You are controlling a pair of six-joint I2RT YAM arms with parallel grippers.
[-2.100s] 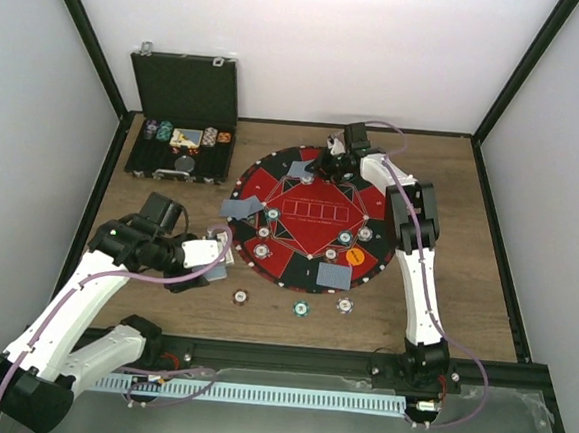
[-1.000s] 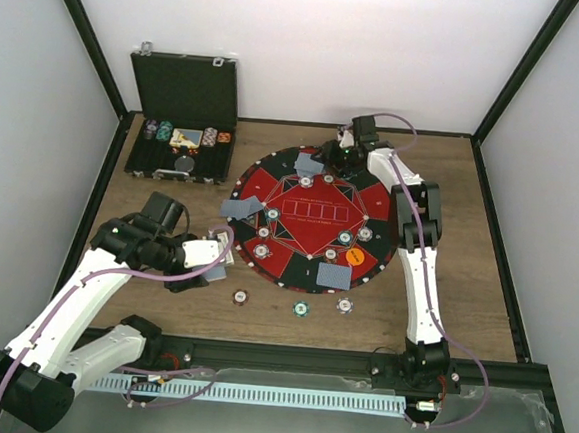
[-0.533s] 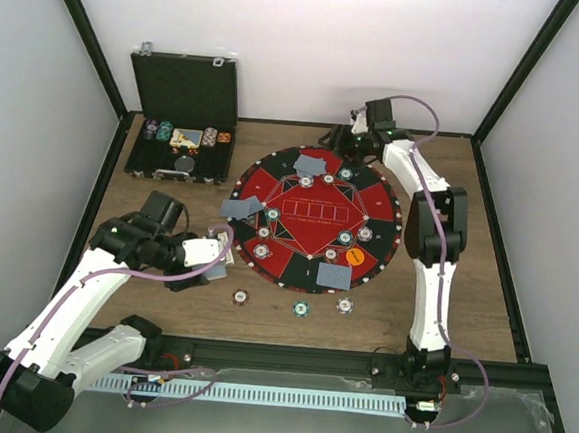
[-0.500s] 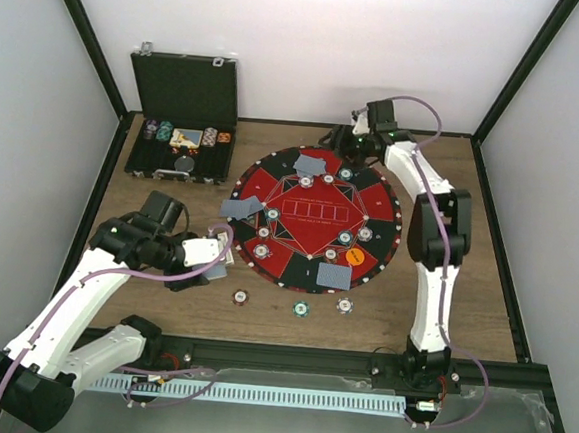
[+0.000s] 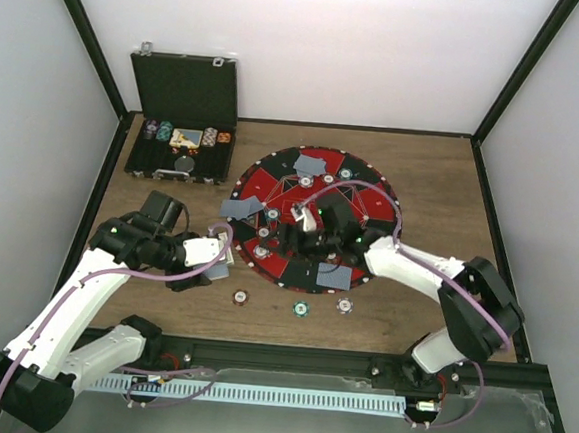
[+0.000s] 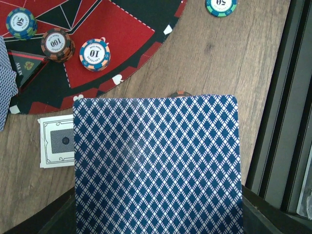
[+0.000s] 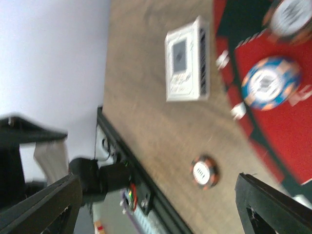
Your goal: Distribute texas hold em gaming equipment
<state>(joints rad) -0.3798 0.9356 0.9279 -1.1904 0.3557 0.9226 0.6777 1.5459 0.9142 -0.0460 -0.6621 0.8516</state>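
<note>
Two hands: the left hand (image 5: 218, 259) clenches blue-backed cards (image 6: 156, 165), the right hand (image 5: 293, 232) is spread wide, empty.

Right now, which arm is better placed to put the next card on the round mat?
Probably right: the right gripper is open and empty above the mat, close to the stack of cards that the left gripper is shut on.

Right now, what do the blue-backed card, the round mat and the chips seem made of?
The blue-backed card looks like coated paper or plastic: thin, flat, crisply printed diamonds, slight sheen. The round mat is probably felt or printed fabric: matte red and black, no glare. The chips could be plastic or clay composite: striped rims, white printed centre labels.
</note>
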